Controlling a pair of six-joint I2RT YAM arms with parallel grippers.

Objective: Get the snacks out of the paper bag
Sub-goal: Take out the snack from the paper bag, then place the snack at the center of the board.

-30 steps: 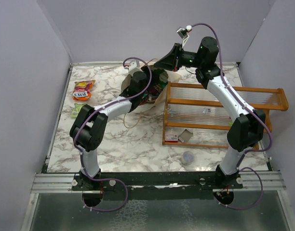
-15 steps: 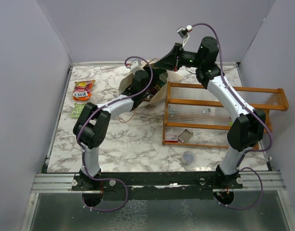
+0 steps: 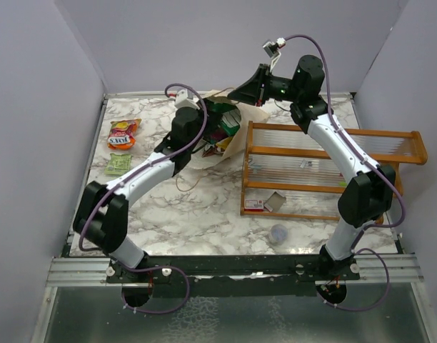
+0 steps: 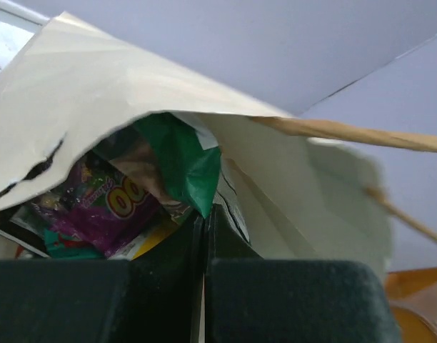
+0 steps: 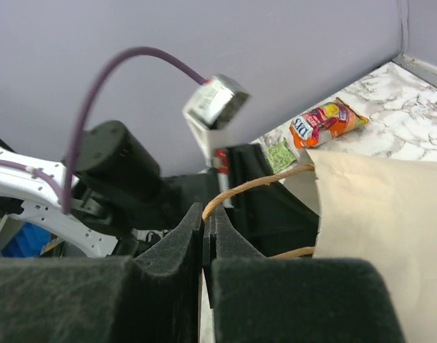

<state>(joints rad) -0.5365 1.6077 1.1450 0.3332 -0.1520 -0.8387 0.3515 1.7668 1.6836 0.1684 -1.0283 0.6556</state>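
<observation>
Beige paper bag (image 3: 235,145) sits at the back of the table (image 3: 204,207), its string handle (image 5: 254,184) clamped in the right gripper (image 5: 204,218). The left gripper (image 4: 204,221) is pinched on a green packet (image 4: 179,153) at the bag's mouth, and a purple packet (image 4: 97,204) lies deeper inside.

Bright even light, soft shadows, blurred wrist foregrounds

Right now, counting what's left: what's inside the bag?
A green packet, pinched by the left pincer, a purple packet and a teal packet show. The bag wall hides anything deeper. The right pincer holds its handle.
</observation>
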